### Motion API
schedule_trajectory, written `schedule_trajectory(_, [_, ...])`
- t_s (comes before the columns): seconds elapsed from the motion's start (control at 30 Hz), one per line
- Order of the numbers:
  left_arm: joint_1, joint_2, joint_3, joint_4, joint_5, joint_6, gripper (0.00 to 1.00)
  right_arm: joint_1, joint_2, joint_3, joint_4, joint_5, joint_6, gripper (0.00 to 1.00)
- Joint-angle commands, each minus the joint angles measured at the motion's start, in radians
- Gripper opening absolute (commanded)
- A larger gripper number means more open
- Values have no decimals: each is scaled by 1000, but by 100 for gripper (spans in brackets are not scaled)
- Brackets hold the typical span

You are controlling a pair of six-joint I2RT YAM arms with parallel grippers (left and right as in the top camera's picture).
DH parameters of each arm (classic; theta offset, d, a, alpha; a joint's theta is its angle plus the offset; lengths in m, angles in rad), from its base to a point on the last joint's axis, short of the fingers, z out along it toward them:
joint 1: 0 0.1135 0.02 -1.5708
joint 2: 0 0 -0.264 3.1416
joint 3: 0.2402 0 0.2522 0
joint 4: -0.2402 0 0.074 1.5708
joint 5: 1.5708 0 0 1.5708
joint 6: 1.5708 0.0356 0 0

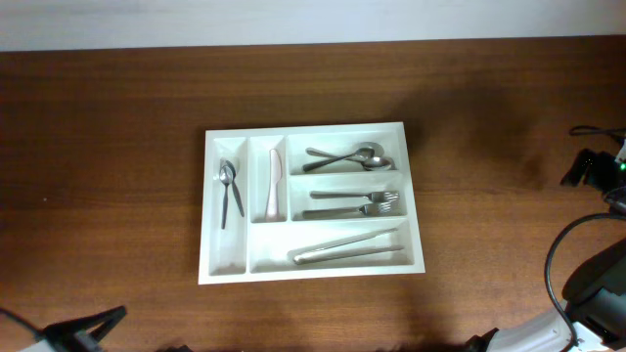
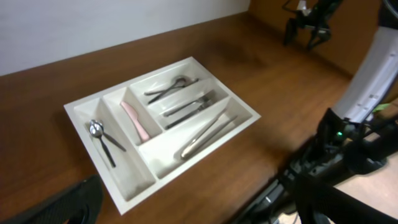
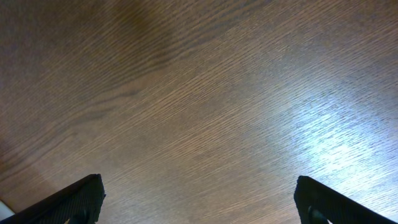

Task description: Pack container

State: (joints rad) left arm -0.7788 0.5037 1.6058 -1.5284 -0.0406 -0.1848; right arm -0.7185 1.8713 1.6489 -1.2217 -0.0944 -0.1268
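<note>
A white cutlery tray (image 1: 313, 274) lies in the middle of the brown table. It holds two teaspoons (image 1: 229, 191), a pink knife (image 1: 275, 184), spoons (image 1: 347, 157), forks (image 1: 357, 203) and metal tongs (image 1: 347, 246), each kind in its own compartment. The tray also shows in the left wrist view (image 2: 138, 200). My left gripper (image 1: 73, 332) is at the front left edge, open and empty, well clear of the tray. My right gripper (image 3: 199, 199) is wide open and empty over bare wood at the far right (image 1: 489, 342).
The right arm's base and cables (image 1: 597, 274) stand at the right edge of the table. That arm fills the right side of the left wrist view (image 2: 348, 155). My right gripper (image 1: 585, 168) sits at the far right edge.
</note>
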Motion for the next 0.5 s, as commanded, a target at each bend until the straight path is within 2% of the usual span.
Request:
schedule_trajectory(0.0, [-2, -1, -84, 65, -51, -13, 99, -3, 3, -2, 0, 2, 8, 99])
schedule_trajectory(0.23, [48, -2, -180, 217, -107, -11, 99, -3, 3, -2, 0, 2, 8, 99])
schedule_trajectory(0.47, [283, -5, -232, 285, -113, -8, 99, -3, 3, -2, 0, 2, 8, 99])
